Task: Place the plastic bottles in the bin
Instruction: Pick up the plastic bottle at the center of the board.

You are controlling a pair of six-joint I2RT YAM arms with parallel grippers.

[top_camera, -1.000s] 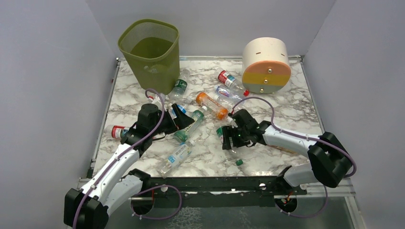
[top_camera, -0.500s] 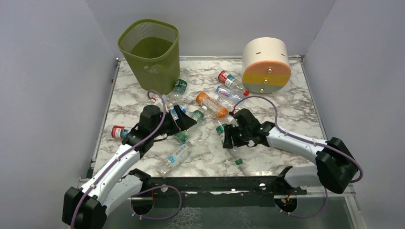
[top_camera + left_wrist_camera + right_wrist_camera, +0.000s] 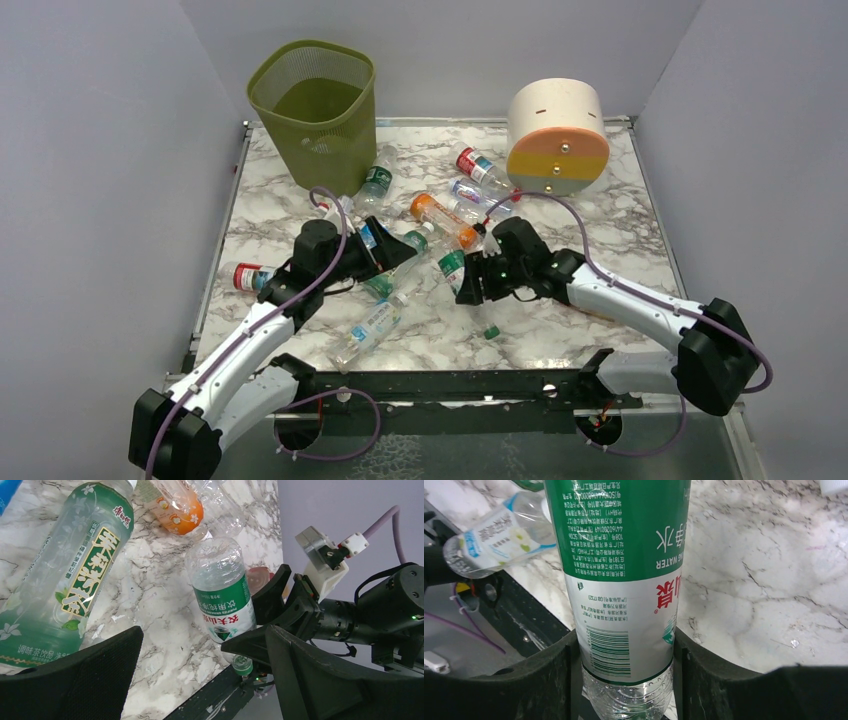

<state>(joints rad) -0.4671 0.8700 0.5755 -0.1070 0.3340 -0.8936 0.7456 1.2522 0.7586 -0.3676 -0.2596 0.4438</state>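
The right gripper [image 3: 464,282] is closed around a green-labelled bottle [image 3: 624,555], which is pinched between both fingers just below its label. This bottle is held near the middle of the marble table [image 3: 610,220], with its green cap pointing towards the near edge. Whether it touches the marble cannot be told. It is well apart from the bin [image 3: 330,150], which stands upright at the far left corner.

The left gripper [image 3: 200,680] is spread wide and holds nothing. It is placed just over a green tea bottle [image 3: 75,580] that lies on its side between the two arms. An orange bottle [image 3: 443,220] lies just beyond the held one. A bottle with a pale blue label [image 3: 370,328] lies nearer the front, and a red-labelled bottle [image 3: 245,276] is seen by the left arm.

A green-labelled bottle by the bin [image 3: 375,185] lies beside the bin's base. Two more bottles [image 3: 480,170] lie near the cream cylinder [image 3: 557,120] at the far right. The held bottle's green cap [image 3: 491,331] is in front of the right gripper
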